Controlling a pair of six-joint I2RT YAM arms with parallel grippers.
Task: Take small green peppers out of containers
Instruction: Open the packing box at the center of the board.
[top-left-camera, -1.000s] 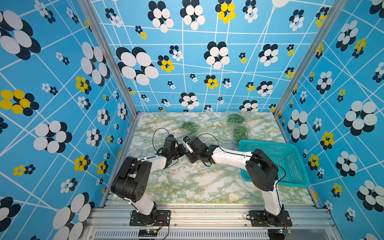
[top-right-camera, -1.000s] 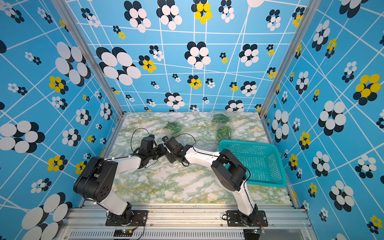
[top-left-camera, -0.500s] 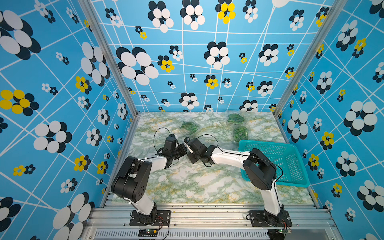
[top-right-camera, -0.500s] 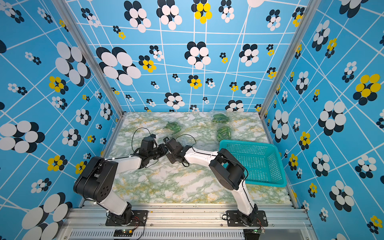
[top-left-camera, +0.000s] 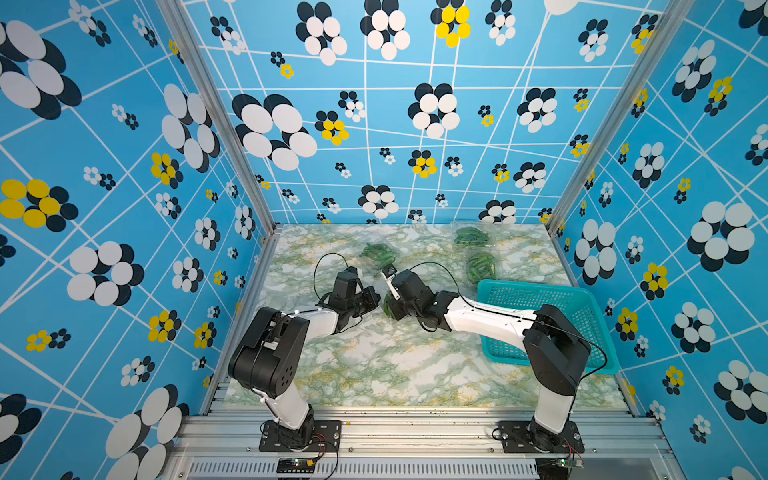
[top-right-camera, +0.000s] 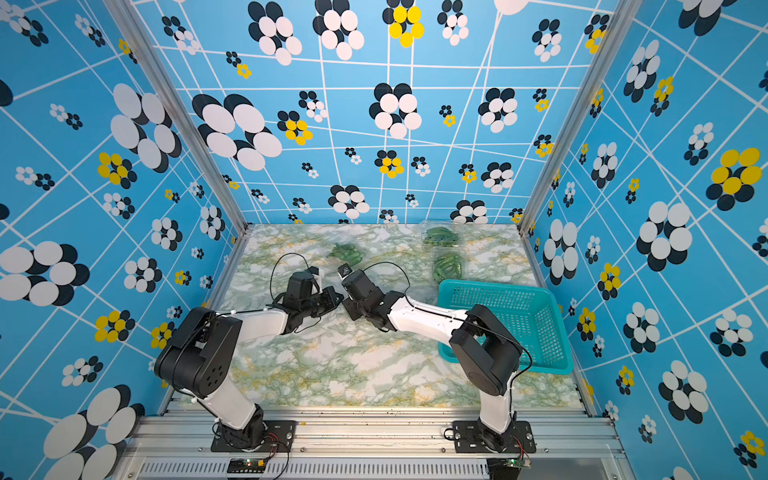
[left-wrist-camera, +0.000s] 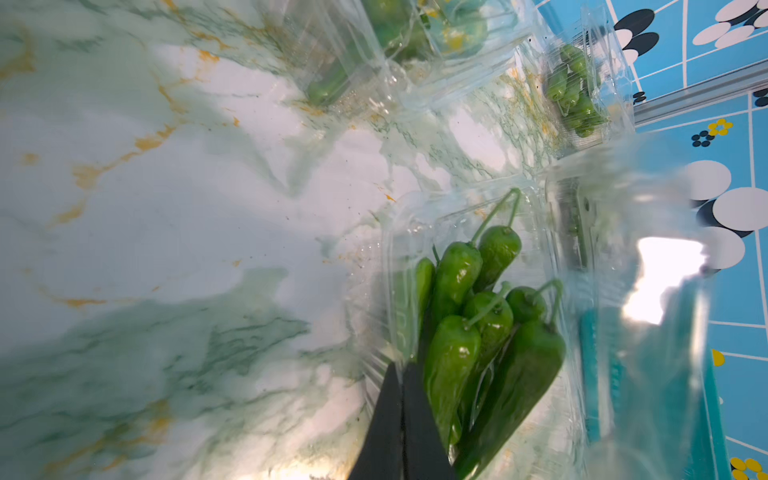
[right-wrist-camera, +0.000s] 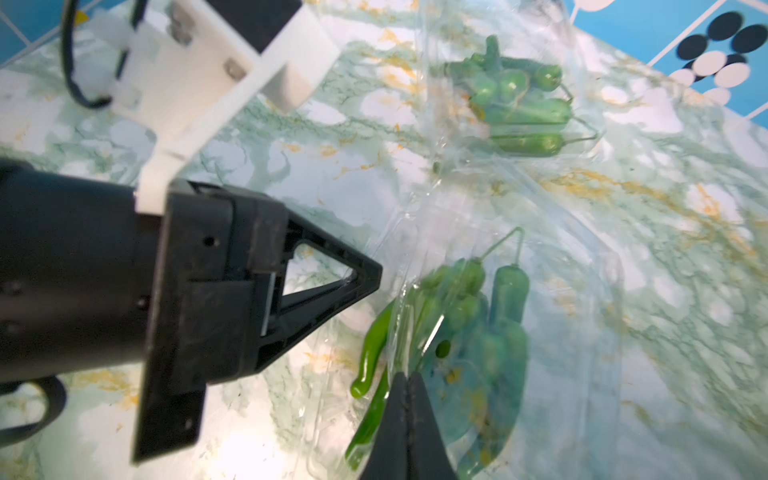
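While the left gripper (left-wrist-camera: 401, 419) and right gripper (right-wrist-camera: 406, 419) clamp shut on edges of the clear clamshell container (left-wrist-camera: 415, 216) at lower centre, small green peppers (left-wrist-camera: 455, 274) lie inside, so a slow, opposed pull should avoid spilling.

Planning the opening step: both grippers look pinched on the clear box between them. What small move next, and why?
Probably draw them slightly apart to spread it open: the left gripper and right gripper are each shut on a thin plastic edge of the same container, with the peppers inside.
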